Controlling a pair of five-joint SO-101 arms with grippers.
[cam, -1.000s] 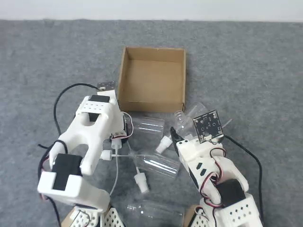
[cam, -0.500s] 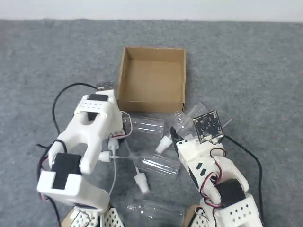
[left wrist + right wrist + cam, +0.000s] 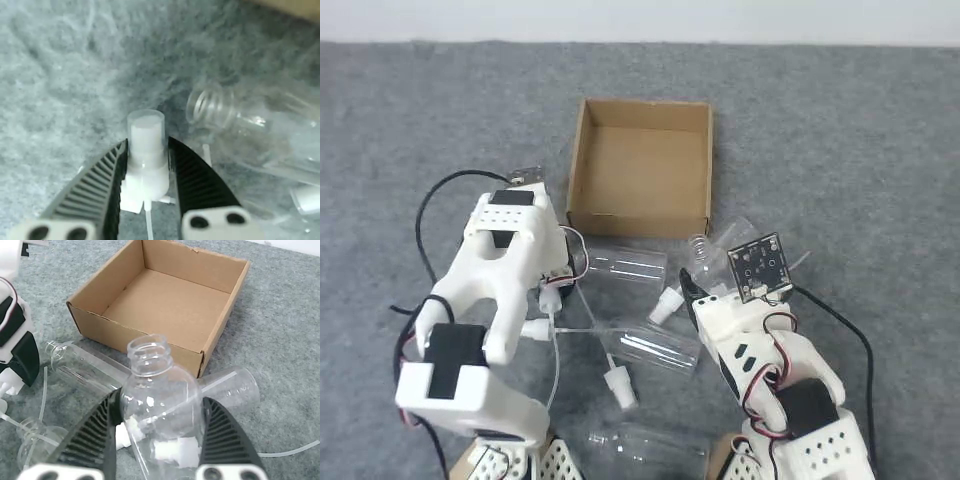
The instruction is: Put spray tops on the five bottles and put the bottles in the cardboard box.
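The left gripper [image 3: 146, 146] clamps a spray top [image 3: 145, 125] while the right gripper [image 3: 159, 401] holds a bottle [image 3: 161, 420] neck-up, probably ready for capping.

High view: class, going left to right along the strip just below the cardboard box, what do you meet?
White left arm → clear plastic bottle lying on its side → small white spray top → right arm's black square circuit board.

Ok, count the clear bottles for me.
5 bottles: one in the right claw, one beside it at the cardboard box's corner, one along the box's front, one mid-table, one between the arm bases. More may hide under arms.
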